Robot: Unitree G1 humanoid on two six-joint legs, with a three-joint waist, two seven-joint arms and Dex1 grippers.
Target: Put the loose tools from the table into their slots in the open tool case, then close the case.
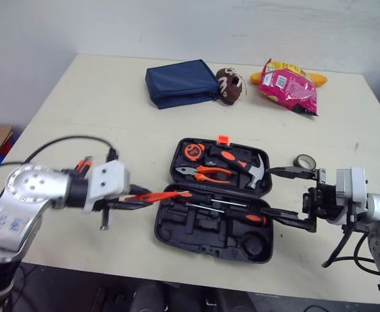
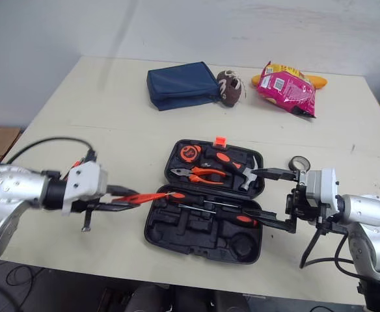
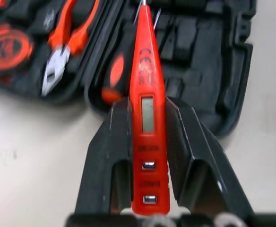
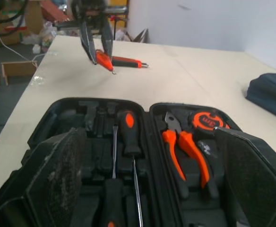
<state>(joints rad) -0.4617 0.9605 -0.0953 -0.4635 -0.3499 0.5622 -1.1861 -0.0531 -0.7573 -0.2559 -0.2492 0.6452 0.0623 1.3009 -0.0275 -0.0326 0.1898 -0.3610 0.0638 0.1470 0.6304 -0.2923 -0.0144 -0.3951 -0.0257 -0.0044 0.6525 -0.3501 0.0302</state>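
From the head, the left tool [image 1: 136, 200] clamps an orange tester [image 1: 167, 194] at the case's [image 1: 162, 224] left edge, the right tool [image 1: 268, 192] gapes at its right; the left wrist adds the tester's display and buttons; the right wrist, a loose orange handle [image 4: 126, 61] on the worktop [image 4: 176, 80].

Silver arms [image 1: 30, 188], white wrists [image 1: 108, 181], black cables [image 1: 66, 138], black left hand [image 1: 144, 197], right hand [image 1: 268, 191]
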